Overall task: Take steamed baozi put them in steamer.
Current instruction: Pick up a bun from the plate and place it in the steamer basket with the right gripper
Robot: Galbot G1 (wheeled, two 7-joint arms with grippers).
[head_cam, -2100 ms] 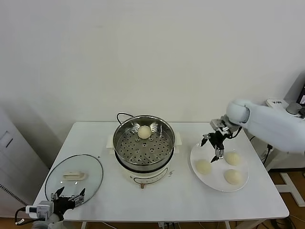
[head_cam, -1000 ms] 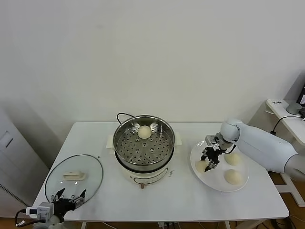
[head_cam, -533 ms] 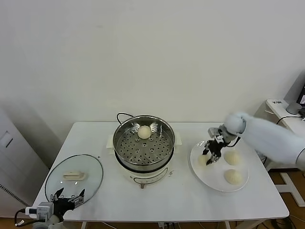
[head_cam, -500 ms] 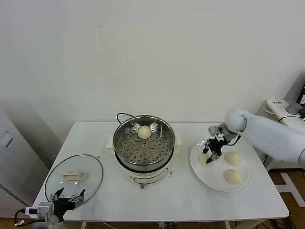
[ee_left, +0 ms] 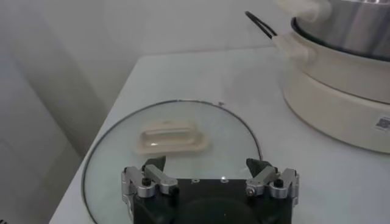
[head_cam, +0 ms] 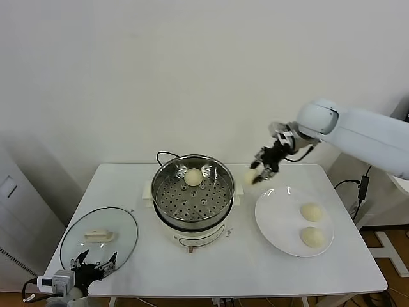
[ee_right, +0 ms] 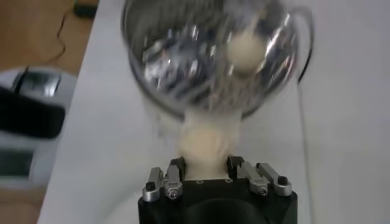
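Note:
My right gripper (head_cam: 259, 174) is shut on a cream-white baozi (head_cam: 250, 176), carried in the air between the white plate (head_cam: 276, 224) and the steamer (head_cam: 193, 187). In the right wrist view that baozi (ee_right: 204, 149) sits between the jaws, with the steamer (ee_right: 183, 67) ahead and below. One baozi (head_cam: 192, 177) lies at the back of the steamer's perforated floor. Two more baozi (head_cam: 311, 212) (head_cam: 312, 236) rest on the right part of the plate. My left gripper (head_cam: 92, 263) stays open at the table's front left corner, over the edge of the glass lid (ee_left: 177, 146).
The glass lid (head_cam: 99, 238) with its white handle (head_cam: 101, 236) lies flat at the front left. The steamer sits on a white cooker base (head_cam: 192, 231) with a black cord (head_cam: 163, 154) behind it. A wall stands close behind the table.
My right gripper lifted a baozi off the plate and carried it up and left toward the steamer. The plate now holds two. The left arm has not moved.

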